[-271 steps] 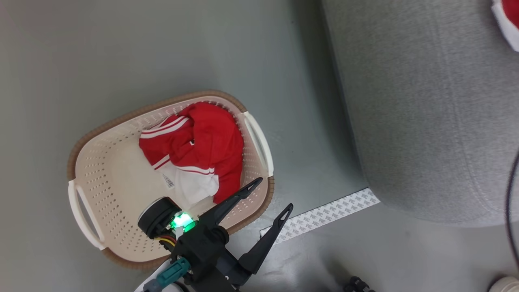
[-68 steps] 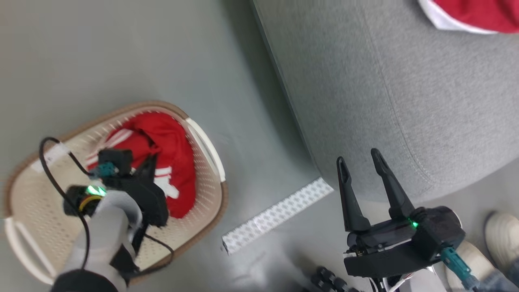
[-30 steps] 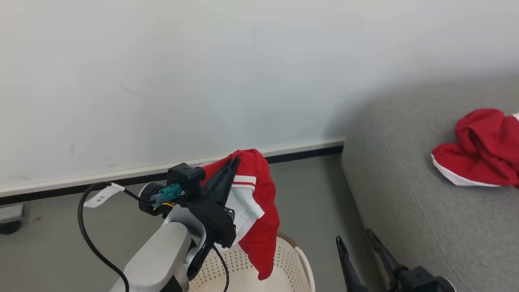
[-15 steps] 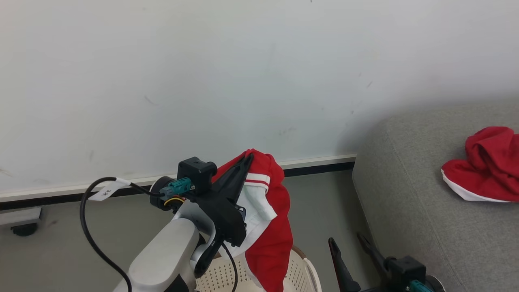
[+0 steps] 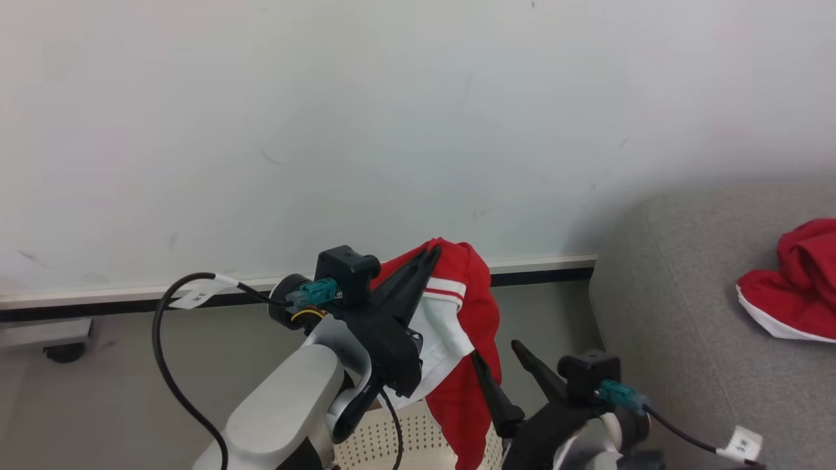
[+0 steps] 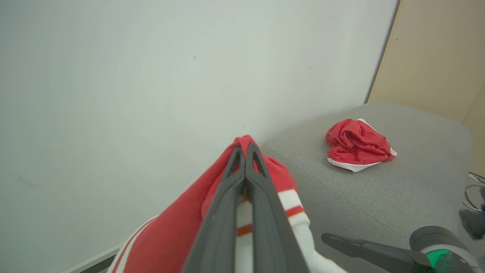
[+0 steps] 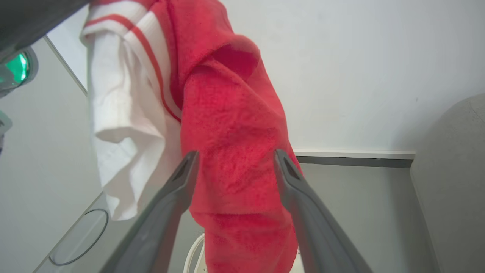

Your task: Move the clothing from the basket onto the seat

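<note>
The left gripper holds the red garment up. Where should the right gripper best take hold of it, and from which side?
Probably the lower red fold of the hanging garment, from below on the robot's right. It hangs free as a narrow column under the shut left gripper, facing the open right gripper.

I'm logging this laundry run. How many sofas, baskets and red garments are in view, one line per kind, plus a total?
Grey woven-fabric sofa: 1
Cream perforated plastic basket: 1
Red fabric garments with white trim: 2, the hanging garment pinched in the left gripper, and the crumpled garment lying on the sofa
Total: 4
</note>
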Controlling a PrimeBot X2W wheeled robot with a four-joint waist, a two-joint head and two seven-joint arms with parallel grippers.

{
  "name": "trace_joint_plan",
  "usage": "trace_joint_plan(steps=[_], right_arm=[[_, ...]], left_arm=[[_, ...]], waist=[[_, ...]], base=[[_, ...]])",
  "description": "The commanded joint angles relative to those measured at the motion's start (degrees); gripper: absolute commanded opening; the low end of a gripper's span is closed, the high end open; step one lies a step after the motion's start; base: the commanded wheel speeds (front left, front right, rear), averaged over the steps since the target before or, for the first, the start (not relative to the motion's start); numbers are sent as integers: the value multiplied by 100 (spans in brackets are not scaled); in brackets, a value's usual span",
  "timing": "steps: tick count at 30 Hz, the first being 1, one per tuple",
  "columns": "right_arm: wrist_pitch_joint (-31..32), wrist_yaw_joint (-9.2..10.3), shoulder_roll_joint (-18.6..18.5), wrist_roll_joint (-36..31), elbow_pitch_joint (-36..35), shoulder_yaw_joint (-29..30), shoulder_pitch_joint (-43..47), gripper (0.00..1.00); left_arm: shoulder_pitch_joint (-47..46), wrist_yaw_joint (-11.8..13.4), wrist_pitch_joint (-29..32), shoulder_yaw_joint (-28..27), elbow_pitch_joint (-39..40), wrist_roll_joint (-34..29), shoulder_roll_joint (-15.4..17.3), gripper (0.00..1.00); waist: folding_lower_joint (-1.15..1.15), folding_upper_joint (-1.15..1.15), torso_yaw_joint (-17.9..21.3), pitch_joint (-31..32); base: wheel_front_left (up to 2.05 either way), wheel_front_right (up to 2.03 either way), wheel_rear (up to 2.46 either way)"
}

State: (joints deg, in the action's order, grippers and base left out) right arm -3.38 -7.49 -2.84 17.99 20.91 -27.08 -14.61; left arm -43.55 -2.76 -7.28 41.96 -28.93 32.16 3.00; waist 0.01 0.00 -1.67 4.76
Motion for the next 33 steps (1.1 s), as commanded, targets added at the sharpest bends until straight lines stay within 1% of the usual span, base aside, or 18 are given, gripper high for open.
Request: trace_joint_plan(steps=[1, 4, 8, 15, 20, 30, 31, 32, 33], right_arm=[[-36, 0, 4, 95, 133, -90, -132, 100], [-79, 0, 2, 241, 569, -276, -415, 100], [-90, 0, 4, 438, 1119, -483, -738, 100], [-178, 0, 7, 578, 1992, -553, -1160, 100], [-334, 0, 6, 762, 2372, -608, -1423, 100], [-707, 0, 6, 1090, 2851, -809, -1856, 100], [-737, 0, 5, 1114, 2893, -822, -1895, 71], [-759, 0, 5, 1139, 2933, -841, -1924, 40], [-787, 0, 7, 1153, 2970, -863, -1953, 0]], left_arm=[[-52, 13, -8, 63, 53, 55, -12, 0], [-121, 56, 7, 222, 174, 248, -11, 0], [-203, 172, 45, 474, 334, 402, -12, 0], [-377, 367, 92, 858, 660, 746, -13, 0], [-470, 486, 136, 1093, 871, 977, -13, 0], [-539, 630, 175, 1401, 1152, 1400, -14, 0], [-543, 638, 174, 1420, 1155, 1391, -14, 0], [-551, 658, 167, 1439, 1148, 1394, -15, 0], [-554, 671, 161, 1453, 1137, 1409, -14, 0]], waist=[[-1, 0, -41, 9], [-1, 0, -104, 13], [-1, 0, -195, 21], [-1, 0, -327, 41], [-1, 0, -390, 62], [-1, 0, -393, 83], [-1, 0, -386, 86], [-1, 0, -380, 89], [-1, 0, -372, 91]], base=[[0, 0, 0], [0, 0, 0], [0, 0, 0], [0, 0, 0], [0, 0, 0], [0, 0, 0], [0, 0, 0], [0, 0, 0], [0, 0, 0]])
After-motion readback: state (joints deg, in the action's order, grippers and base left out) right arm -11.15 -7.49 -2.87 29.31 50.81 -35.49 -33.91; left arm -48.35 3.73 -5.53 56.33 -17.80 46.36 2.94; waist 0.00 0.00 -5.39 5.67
